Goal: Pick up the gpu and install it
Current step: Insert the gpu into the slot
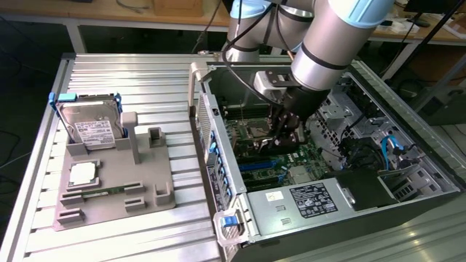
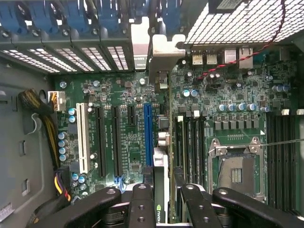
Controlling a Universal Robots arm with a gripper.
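A: So, where's the gpu [image 2: 161, 185], that thin greenish-brown circuit card with a silvery bracket?
B: Edge-on in the black gripper [image 2: 165, 204], whose half-closed fingers clamp its 2 flat faces, over the green motherboard [image 2: 123, 142], just beside the long blue slot [image 2: 148, 133].
A: Handling?
B: Likely light, stiff, fragile; hold the bare board, not the components.

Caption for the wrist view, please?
Gripper holds the gpu edge-on over the motherboard, beside the blue slot.

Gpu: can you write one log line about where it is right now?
gripper: shut on gpu | place: inside computer case, over motherboard | seated: cannot tell
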